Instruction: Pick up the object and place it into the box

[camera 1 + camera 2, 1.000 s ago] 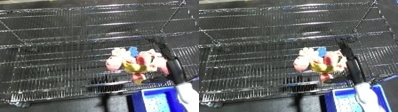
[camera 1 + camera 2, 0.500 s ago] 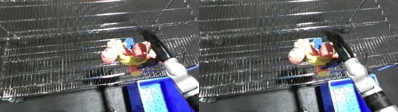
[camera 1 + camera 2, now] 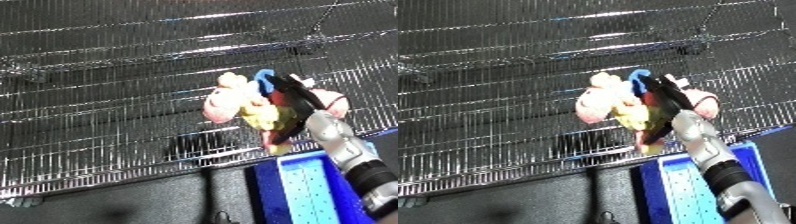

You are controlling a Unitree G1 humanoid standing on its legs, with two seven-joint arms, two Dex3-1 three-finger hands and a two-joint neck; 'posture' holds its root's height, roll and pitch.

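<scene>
Plush toy in right hand fingers

A silver wire shelf fills the upper and middle of the frame, its thin rods running close together, with a raised wire rim along its front edge. Below it, a dark floor carries a blue bin at lower right.

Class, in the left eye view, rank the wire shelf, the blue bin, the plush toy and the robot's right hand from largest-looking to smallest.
1. wire shelf
2. blue bin, partly cut off
3. plush toy
4. right hand, plainly seen gripping the toy and nearer, so unsure
</scene>
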